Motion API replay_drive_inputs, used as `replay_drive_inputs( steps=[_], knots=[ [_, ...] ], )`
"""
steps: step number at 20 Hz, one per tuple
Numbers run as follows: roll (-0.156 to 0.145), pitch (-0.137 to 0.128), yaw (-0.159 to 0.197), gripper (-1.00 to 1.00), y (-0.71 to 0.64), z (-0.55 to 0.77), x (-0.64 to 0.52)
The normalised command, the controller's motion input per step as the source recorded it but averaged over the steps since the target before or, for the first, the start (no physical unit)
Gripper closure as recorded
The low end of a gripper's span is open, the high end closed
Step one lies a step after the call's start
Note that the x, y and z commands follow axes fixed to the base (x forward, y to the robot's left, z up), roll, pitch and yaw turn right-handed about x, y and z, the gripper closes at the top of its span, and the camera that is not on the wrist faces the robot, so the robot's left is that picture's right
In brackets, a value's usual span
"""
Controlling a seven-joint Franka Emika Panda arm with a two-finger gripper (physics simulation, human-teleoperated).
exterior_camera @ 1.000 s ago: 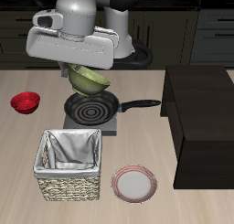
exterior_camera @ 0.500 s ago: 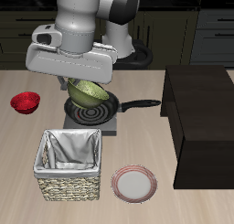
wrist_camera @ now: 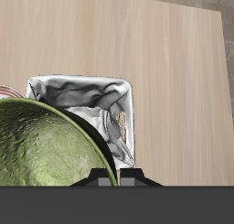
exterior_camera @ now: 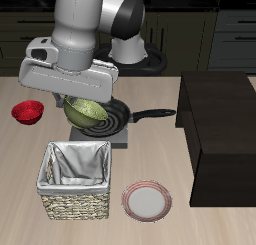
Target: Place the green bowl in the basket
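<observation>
The green bowl [exterior_camera: 86,111] hangs tilted in the air under the gripper [exterior_camera: 72,101], which is shut on its rim. It hovers over the near edge of the black frying pan, a little behind the basket [exterior_camera: 75,177]. In the wrist view the green bowl [wrist_camera: 46,150] fills the foreground, and the basket [wrist_camera: 91,104] with its grey-white cloth lining shows below and beyond it. The fingertips show at the bottom of the wrist view, beside the bowl's rim.
A black frying pan [exterior_camera: 105,119] sits on a small burner behind the basket. A red bowl [exterior_camera: 27,112] lies off to one side. A white plate with a pink rim [exterior_camera: 147,201] is beside the basket. A dark cabinet [exterior_camera: 220,129] stands opposite.
The arm has carried the green bowl lower and toward the table's front, from above the pan's far side to its near edge, closer to the basket.
</observation>
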Motion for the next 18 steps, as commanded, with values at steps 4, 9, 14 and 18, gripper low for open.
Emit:
replay_drive_inputs(
  steps=[4,9,14,18],
  knots=[
    [-0.028,-0.007,0.061,1.00,-0.09,-0.18,0.02],
    [-0.050,0.033,0.001,1.00,-0.26,-0.26,0.04],
    [-0.023,0.030,0.015,1.00,-0.08,-0.27,0.03],
    [0.021,0.044,0.043,1.00,0.21,-0.39,0.06]
  ],
)
